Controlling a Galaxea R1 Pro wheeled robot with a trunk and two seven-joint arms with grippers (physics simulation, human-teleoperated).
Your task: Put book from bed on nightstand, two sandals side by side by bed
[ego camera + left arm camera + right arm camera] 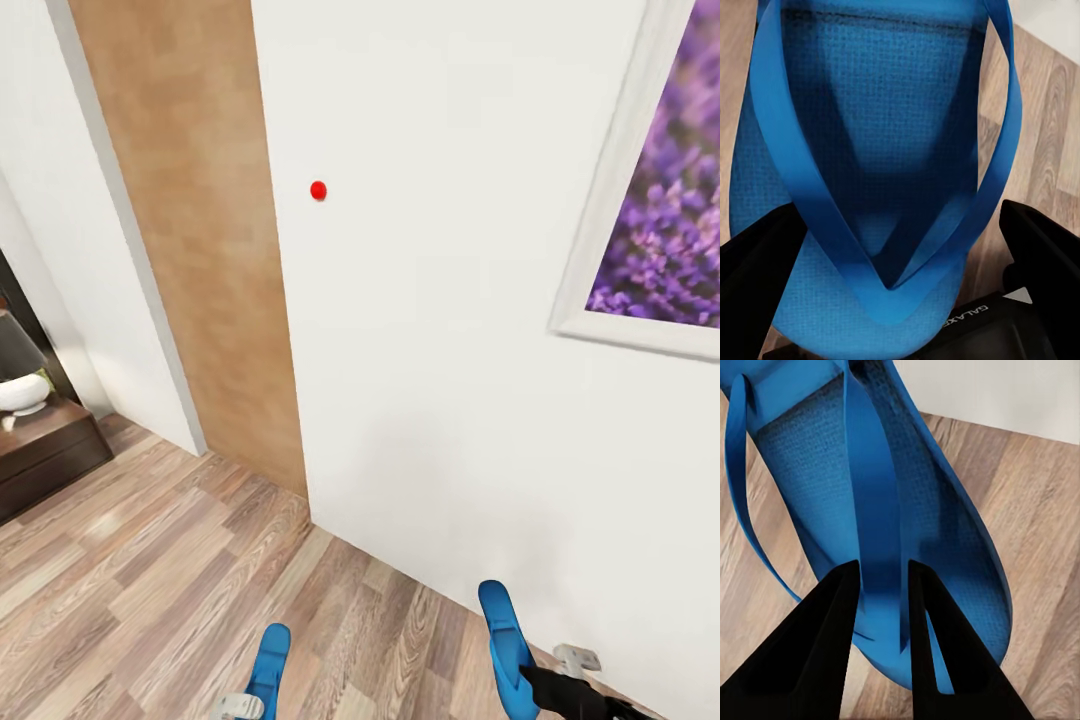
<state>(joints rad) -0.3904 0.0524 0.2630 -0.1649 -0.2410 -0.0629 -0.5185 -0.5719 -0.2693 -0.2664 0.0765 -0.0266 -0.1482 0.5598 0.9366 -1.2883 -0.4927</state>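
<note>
While both arms carry a sandal, the robot faces a white wall (430, 330) with a brown door (190, 230) beside it, plank floor (150, 580) below, and neither bed nor book is in sight, so the first risk is one of bearings: the base has to turn and travel before anything can be set down, and a swing this near the wall could knock the raised sandal tips against it. A dark wooden cabinet (45, 450) with a white bowl (22, 392) on it sits well off to the left and could be clipped in a turn. On the right, the right sandal (907, 510) hangs with its sole beyond the jaws, and the right gripper (881, 585) is pinched narrowly on one thin strap alone; I judge that hold weak, since the strap can slide or let the sandal swing and twist. The left sandal (877, 172) lies between the dark fingers (750, 277) of the left gripper (896, 247), toe end nearest the palm, jaws standing wide apart, and contact is not plain; a flat flexible sole may bow and slip out.
</note>
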